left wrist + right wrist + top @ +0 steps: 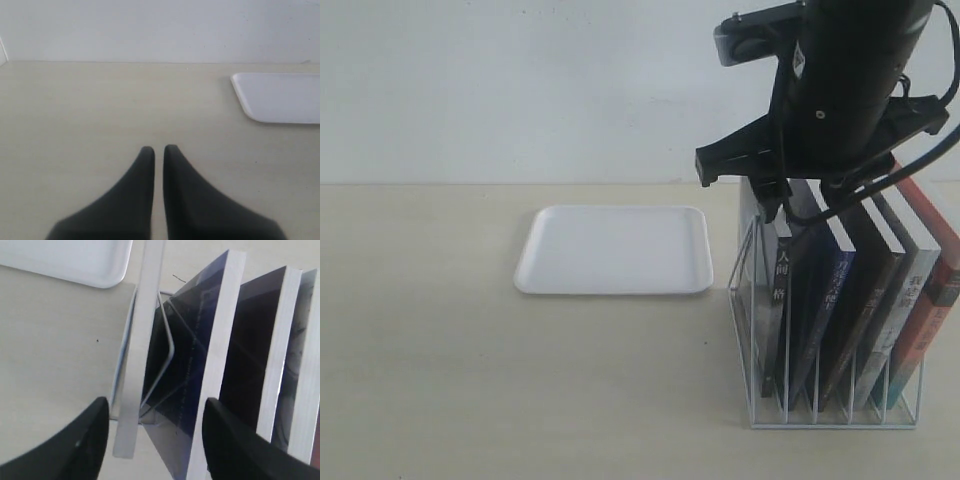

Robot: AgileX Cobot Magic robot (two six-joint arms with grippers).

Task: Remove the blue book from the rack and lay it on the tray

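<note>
Black right arm hides the top of the white wire rack; right gripper spread wide above the deep-blue paperback (left gripper pinched shut); beige tabletop, white wall.

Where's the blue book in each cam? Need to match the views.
Exterior view: the thin deep-blue paperback book stands right of centre, second from the left in the white wire rack.
Left wrist view: not in it.
Right wrist view: the blue book fills the picture's middle, with its white page edges showing.
Shared landmark: the flat white rectangular tray, in all three.
</note>
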